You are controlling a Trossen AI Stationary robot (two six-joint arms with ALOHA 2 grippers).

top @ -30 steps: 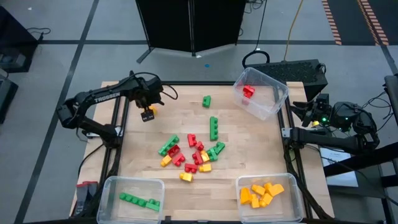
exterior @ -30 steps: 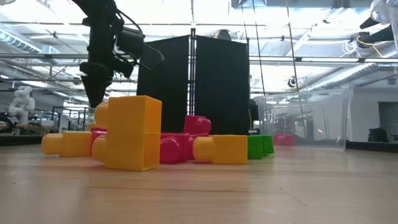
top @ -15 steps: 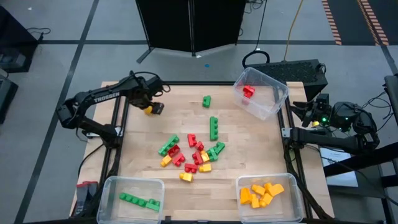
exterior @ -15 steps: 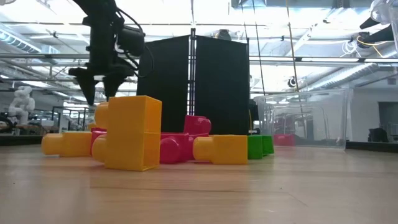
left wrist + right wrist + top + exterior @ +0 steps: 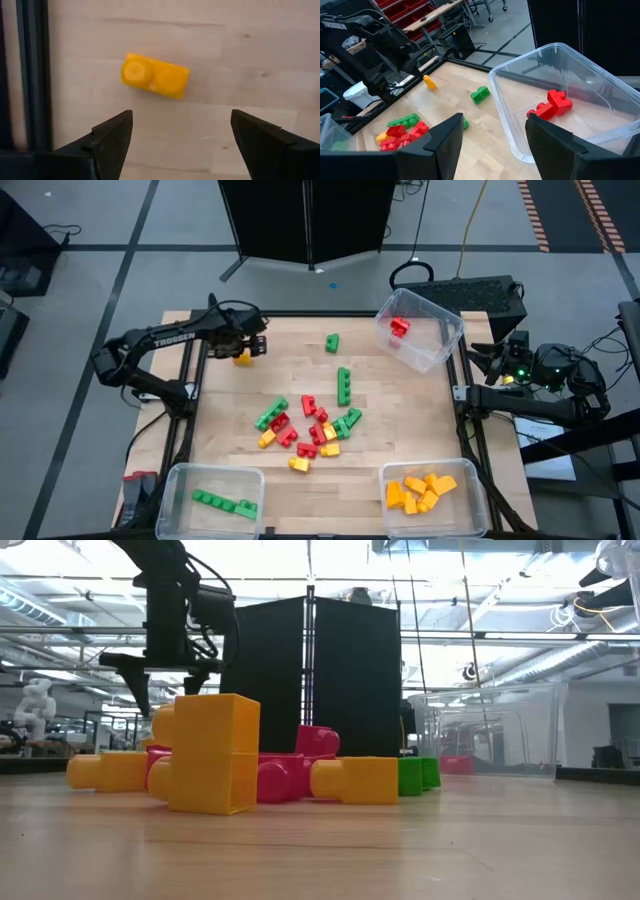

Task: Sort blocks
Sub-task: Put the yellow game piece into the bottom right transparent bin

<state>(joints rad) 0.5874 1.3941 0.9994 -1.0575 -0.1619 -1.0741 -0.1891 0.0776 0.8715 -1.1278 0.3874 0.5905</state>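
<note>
Left gripper — spread wide above one yellow block

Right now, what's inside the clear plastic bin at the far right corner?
The clear plastic bin holds red studded bricks clumped together. How many, I can't tell, because they overlap.

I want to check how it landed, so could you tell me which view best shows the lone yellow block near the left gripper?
The left wrist view: the yellow block lies in full sight on bare wood beyond the open left gripper. The high view shows it small; the right wrist view shows it far off; the low view does not clearly show it.
</note>
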